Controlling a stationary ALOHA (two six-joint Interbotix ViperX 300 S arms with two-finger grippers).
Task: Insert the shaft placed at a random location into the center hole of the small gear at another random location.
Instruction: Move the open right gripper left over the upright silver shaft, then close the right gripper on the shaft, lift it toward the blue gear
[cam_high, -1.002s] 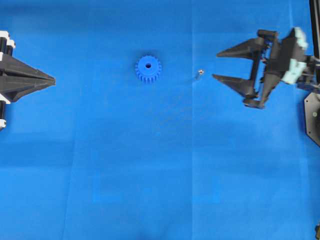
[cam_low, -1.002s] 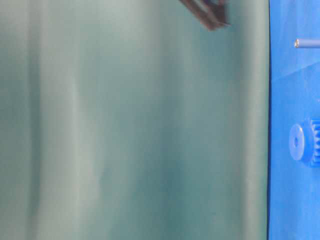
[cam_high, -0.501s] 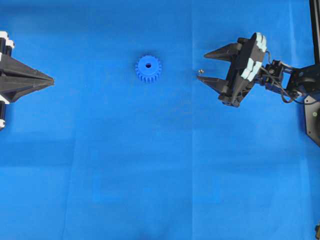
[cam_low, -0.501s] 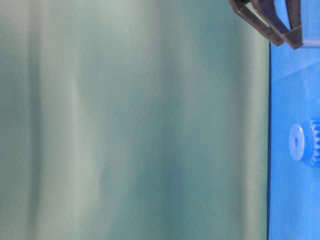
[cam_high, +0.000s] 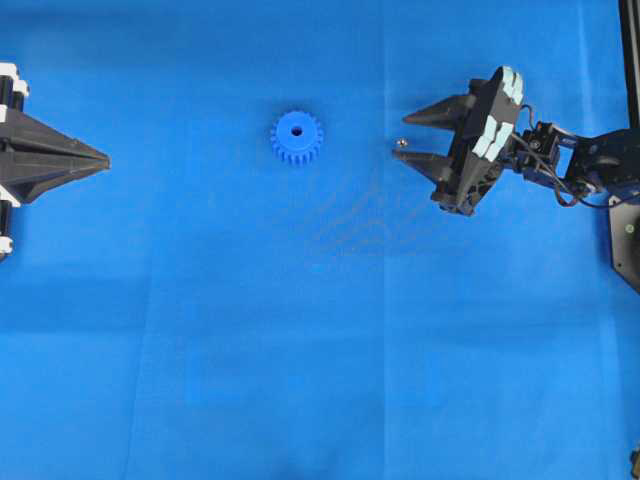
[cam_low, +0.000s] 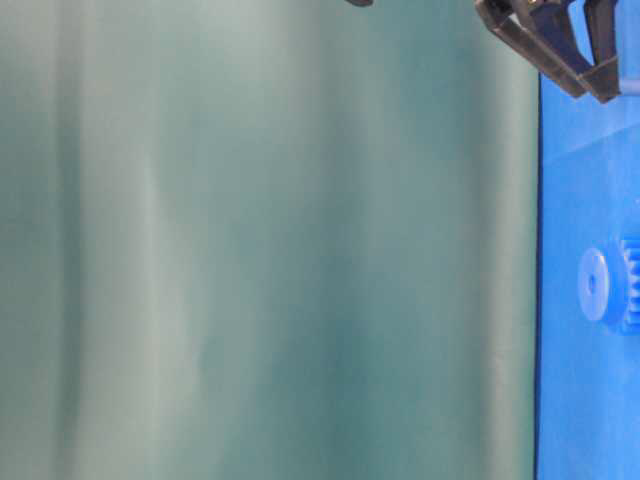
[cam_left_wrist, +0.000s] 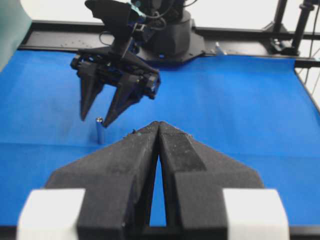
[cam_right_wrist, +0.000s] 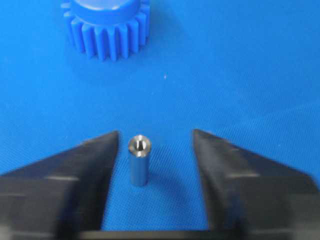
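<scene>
From the right wrist camera, the right gripper (cam_right_wrist: 150, 150) has its jaws parted around the shaft (cam_right_wrist: 138, 160), a small metal pin standing upright on the blue desk (cam_right_wrist: 240, 75), nearer one jaw but touching neither. Farther off sits the small gear (cam_right_wrist: 106, 25). Across the desk, the left gripper (cam_high: 100, 160) rests with its jaws pressed together, holding nothing.

Seen from overhead, the small blue plastic spur gear (cam_high: 296, 137) lies flat on the blue cloth-covered table (cam_high: 300, 350), toward twelve o'clock of centre. The thin silvery metal shaft (cam_high: 400, 144) stands upright at the gear's three o'clock, well apart from it. The black right gripper (cam_high: 410, 135) straddles the shaft, one finger on either side, neither touching it. The black left gripper (cam_high: 105, 158) sits far out at the gear's nine o'clock.
</scene>
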